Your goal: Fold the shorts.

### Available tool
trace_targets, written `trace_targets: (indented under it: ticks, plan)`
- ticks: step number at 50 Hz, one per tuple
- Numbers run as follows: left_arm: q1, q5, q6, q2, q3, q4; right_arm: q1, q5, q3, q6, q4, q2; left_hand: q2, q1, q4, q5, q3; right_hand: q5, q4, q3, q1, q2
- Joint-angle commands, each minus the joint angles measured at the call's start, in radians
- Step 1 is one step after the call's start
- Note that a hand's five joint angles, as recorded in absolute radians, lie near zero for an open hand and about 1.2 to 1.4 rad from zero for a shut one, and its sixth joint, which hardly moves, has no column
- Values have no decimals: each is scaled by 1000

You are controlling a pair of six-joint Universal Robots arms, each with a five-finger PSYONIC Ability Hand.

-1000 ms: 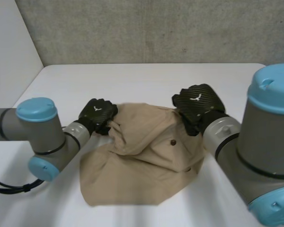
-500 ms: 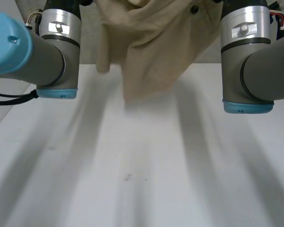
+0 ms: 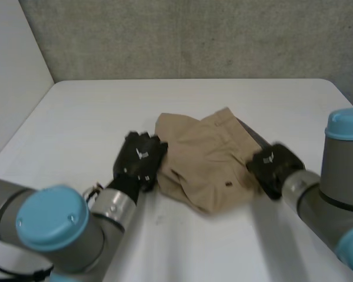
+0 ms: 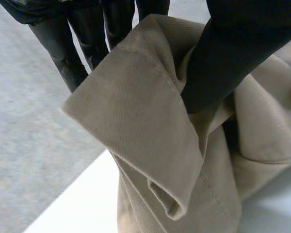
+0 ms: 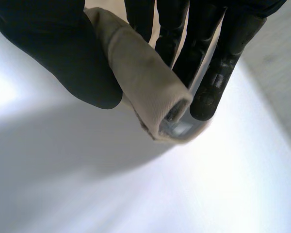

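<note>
My black left hand (image 3: 140,161) and black right hand (image 3: 275,167) each pinch an opposite edge of the crumpled tan cotton shorts (image 3: 206,155), thumb against fingers. The shorts lie mid white worktop (image 3: 88,111), gripped so probably to spread them for folding.

**Head view.** The camera sat between and behind the two arms and looked down and forward across the white table (image 3: 88,111) to a concrete wall (image 3: 194,35). It stood far enough back to take in the left hand (image 3: 140,161) at its left and the right hand (image 3: 275,167) at its right.

**Left wrist view.** The camera looked along the left hand's palm, very near the tan shorts (image 4: 136,126).

**Right wrist view.** The camera looked along the right hand's palm, equally near a rolled edge of the tan shorts.

All three views shared the tan shorts. Each wrist view shared its own hand with the head view.
</note>
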State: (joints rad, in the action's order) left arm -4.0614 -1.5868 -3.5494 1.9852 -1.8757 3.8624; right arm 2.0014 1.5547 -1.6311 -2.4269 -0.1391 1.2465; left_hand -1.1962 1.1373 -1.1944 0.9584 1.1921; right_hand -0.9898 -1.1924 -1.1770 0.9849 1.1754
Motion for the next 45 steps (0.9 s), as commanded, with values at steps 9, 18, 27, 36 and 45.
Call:
trace_targets:
  ticks: [9, 18, 27, 36, 45]
  plan:
    - [32, -1, 7, -269, -68, -294, -65, -63, -40, 117, -134, 240, 742, -683, 740, -679, -738, 990, 1018, 1003, -810, -1001]
    - [-112, -5, 14, -325, -23, -339, -78, -168, 54, -130, -50, 242, 754, -695, 752, -690, -750, 990, 1018, 1003, -810, -1001]
    - [-157, -7, 133, -313, -20, -431, -62, -176, 187, -140, -39, -33, 733, -674, 731, -670, -729, 990, 1018, 1003, -810, -1001]
    - [-166, -2, 329, -255, 12, -615, -75, -189, 217, -9, 24, -133, 730, -671, 728, -667, -726, 862, 890, 875, -683, -873]
    - [-159, -1, 388, -164, 44, -656, -96, -191, 203, 118, 49, -180, 727, -668, 725, -664, -723, 792, 820, 804, -612, -803]
